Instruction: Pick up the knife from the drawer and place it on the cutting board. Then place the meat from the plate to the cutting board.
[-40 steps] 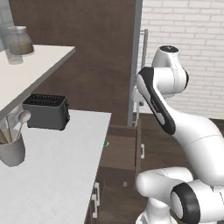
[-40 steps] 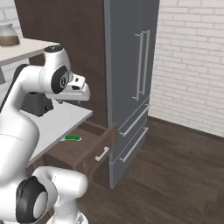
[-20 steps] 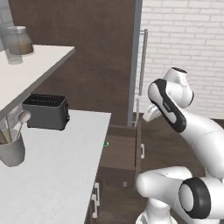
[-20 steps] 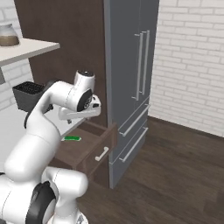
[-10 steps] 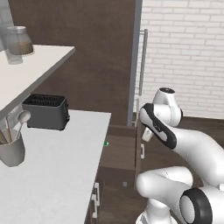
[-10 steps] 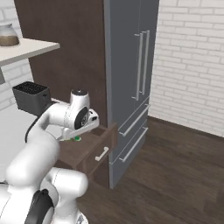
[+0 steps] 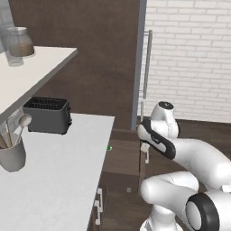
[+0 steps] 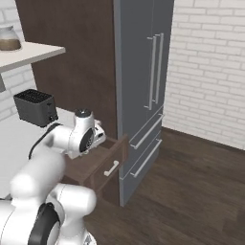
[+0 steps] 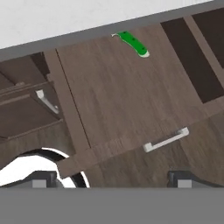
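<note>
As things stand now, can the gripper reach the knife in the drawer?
Probably yes. The drawer is pulled open, the knife lies uncovered at its back edge, and the open gripper faces it from above.

Arm lowered steadily over the sequence: hand seen high, level with the upper fridge doors, in the oldest frames; now brought down to counter-edge height, just above the open drawer (image 8: 103, 165). Elbow folded and dropped with it. In the right base view the knife, formerly exposed in the drawer, is now hidden behind the wrist. In the left base view the hand has been carried from the upper right down towards the drawer (image 7: 122, 155).
</note>
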Tool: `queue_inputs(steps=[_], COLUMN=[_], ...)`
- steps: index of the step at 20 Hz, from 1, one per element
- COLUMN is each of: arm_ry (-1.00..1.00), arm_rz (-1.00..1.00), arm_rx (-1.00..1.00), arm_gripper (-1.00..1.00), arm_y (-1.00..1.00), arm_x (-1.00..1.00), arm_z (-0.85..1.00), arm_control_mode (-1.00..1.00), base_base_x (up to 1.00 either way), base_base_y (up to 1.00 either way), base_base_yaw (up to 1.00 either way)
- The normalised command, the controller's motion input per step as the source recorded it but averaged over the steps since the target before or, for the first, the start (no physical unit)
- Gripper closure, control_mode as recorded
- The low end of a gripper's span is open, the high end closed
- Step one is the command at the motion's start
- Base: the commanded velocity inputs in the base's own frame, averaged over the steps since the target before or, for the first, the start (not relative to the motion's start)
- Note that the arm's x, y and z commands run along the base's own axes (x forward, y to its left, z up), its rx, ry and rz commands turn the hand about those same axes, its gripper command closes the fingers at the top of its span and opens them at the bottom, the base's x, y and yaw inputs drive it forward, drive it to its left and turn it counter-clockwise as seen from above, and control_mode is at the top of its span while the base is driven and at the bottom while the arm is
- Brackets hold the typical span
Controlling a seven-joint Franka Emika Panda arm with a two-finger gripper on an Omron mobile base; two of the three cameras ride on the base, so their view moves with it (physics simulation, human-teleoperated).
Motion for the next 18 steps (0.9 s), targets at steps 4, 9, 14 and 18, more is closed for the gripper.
queue_inputs(steps=[4, 9, 14, 18], arm_ry=[0.04, 0.02, 0.0, 0.0], arm_rz=[0.01, 0.0, 0.0, 0.0], arm_rx=[-0.01, 0.0, 0.0, 0.0], arm_gripper=[-1.0, -1.0, -1.0, -1.0], arm_y=[0.04, 0.0, 0.0, 0.0], arm_x=[0.68, 0.48, 0.33, 0.29], arm_z=[-0.24, -0.2, -0.24, -0.4], arm_control_mode=[-1.0, -1.0, -1.0, -1.0], base_base_x=[0.0, 0.0, 0.0, 0.0], base_base_y=[0.0, 0.0, 0.0, 0.0], base_base_yaw=[0.0, 0.0, 0.0, 0.0])
